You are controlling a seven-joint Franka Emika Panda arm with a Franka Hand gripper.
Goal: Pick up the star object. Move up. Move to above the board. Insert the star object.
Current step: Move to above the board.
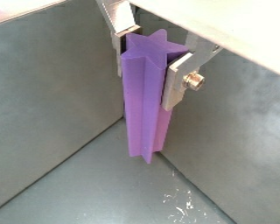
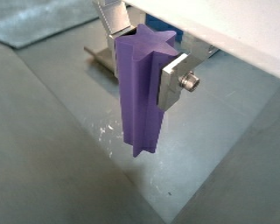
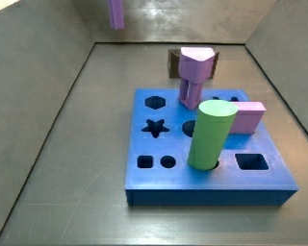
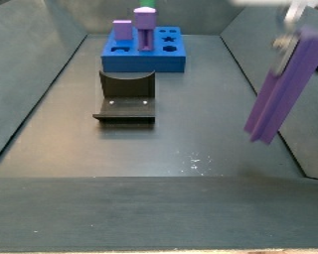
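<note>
The floor point(image 4: 135, 149) is dark grey, with grey walls all around it like a big box. On the left in a side view stands the fixture point(image 4: 126, 96), a dark bent piece on a flat plate. Behind it, near the back wall, sits the board point(image 4: 146, 56), a thick blue block. In a side view the board point(image 3: 157, 187) has holes in its top, and one is a star hole point(image 3: 154, 127). A tall green cylinder point(image 3: 211, 135) stands up in the board. A lilac-pink peg point(image 3: 192, 75) with a wide head stands behind it, and a short pink block point(image 3: 246, 116) is on the right side.

On the right of a side view the star object point(image 4: 278, 91) hangs in the air, well apart from the board and up off the floor, leaning a bit. It is long and purple. The pincer point(image 4: 297, 22) is at its top end. In both wrist views the silver fingers point(image 1: 178, 77) point(image 2: 171, 77) press the star object point(image 1: 147, 101) point(image 2: 143, 92) from two sides, so the pincer point(image 1: 150, 54) point(image 2: 145, 51) is closed tight on it, and its low end does not touch the floor
</note>
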